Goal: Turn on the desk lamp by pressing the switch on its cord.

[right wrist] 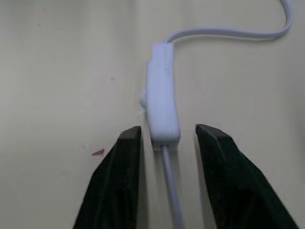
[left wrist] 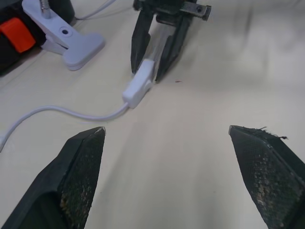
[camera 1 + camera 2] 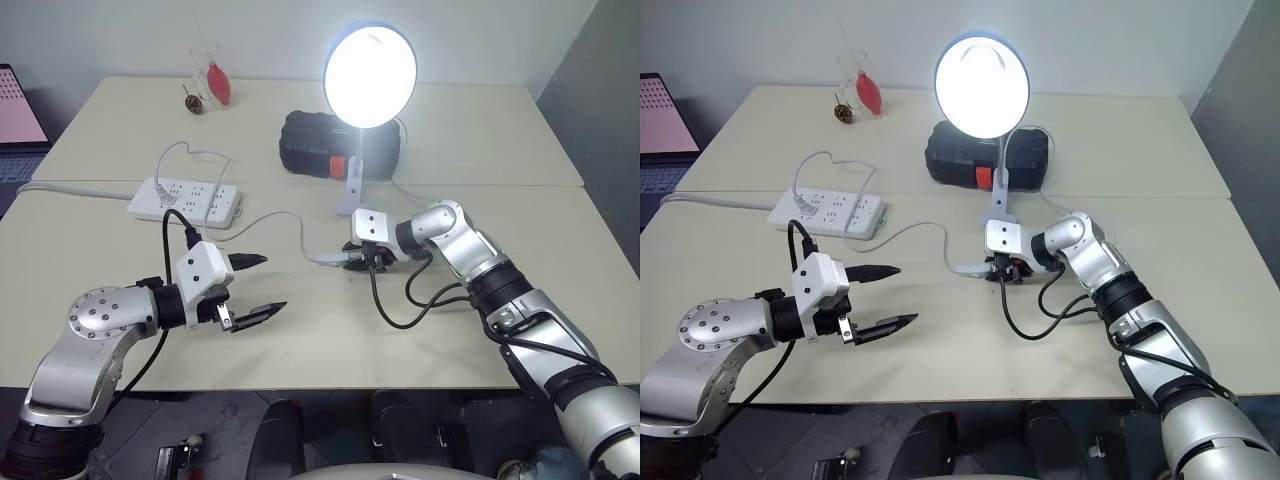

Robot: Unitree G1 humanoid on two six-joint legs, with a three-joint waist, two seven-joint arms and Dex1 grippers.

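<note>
The desk lamp (image 3: 370,75) stands at the middle of the table with its round shade glowing bright, its white clamp base (image 2: 71,40) on the tabletop. Its thin white cord (image 3: 275,218) runs across the table to the small white switch (image 1: 162,107), which lies flat just in front of the base. My right gripper (image 1: 167,130) points down at the switch, its black fingers standing either side of the switch's near end with small gaps, open. My left gripper (image 3: 262,285) hovers to the left of the switch, well short of it, fingers wide open and empty.
A white power strip (image 3: 185,200) lies at the left of the table with a plug in it. A black case (image 3: 325,145) sits behind the lamp. A red bulb-shaped object and a clear beaker (image 3: 212,75) stand at the far edge. A laptop (image 3: 18,110) is at far left.
</note>
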